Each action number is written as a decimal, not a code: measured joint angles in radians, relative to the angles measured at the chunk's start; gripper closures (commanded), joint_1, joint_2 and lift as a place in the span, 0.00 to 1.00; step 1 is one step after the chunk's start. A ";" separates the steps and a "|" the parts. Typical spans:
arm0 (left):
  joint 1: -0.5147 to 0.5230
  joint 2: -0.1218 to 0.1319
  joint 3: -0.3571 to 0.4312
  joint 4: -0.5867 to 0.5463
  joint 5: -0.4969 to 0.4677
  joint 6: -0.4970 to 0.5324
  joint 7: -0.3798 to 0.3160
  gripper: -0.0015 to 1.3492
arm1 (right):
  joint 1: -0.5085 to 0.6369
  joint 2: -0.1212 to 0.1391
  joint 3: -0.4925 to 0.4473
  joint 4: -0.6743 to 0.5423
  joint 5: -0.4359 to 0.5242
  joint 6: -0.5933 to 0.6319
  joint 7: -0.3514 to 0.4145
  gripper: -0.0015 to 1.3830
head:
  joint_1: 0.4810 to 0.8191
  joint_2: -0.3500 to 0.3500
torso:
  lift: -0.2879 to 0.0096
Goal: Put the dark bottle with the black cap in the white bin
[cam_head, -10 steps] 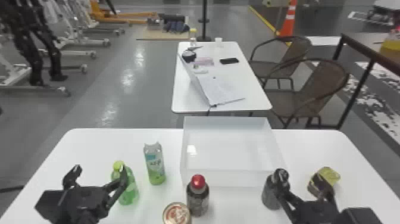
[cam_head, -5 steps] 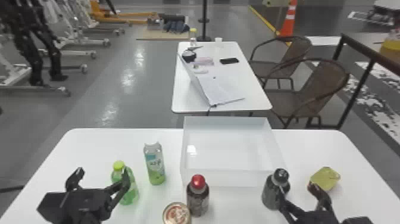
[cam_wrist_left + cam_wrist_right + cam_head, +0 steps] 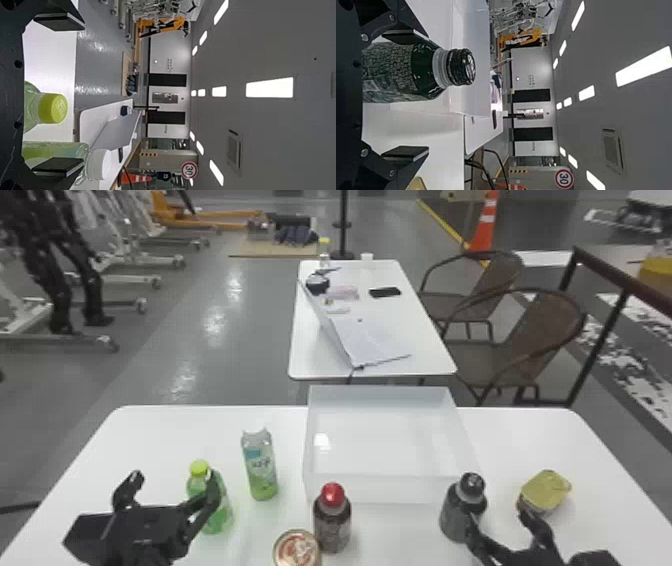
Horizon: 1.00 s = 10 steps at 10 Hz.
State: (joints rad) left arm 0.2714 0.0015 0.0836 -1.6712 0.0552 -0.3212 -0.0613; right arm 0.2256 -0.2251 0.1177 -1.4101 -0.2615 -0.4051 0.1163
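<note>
Dark bottle (image 3: 456, 517) — upright | red-capped bottle (image 3: 332, 522) left | yellow-topped container (image 3: 544, 492) right | bin (image 3: 385, 490) beyond

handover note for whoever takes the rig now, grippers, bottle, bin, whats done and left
Right gripper: open, one finger close beside the dark bottle with the black cap.
Left gripper: open, by the green bottle.
Dark bottle: upright on the table, near side of the white bin.
Done: right gripper at the bottle; no grasp yet.
Left: grip it, lift it, place it in the bin.
</note>
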 measured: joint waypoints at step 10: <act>-0.017 0.000 -0.014 0.027 0.024 -0.032 -0.008 0.08 | -0.129 0.002 0.016 0.088 -0.022 0.171 0.201 0.59 | 0.20 0.50 | 0.63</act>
State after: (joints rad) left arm 0.2548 0.0015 0.0693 -1.6442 0.0788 -0.3536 -0.0690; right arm 0.0967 -0.2234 0.1340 -1.3224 -0.2831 -0.2339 0.3172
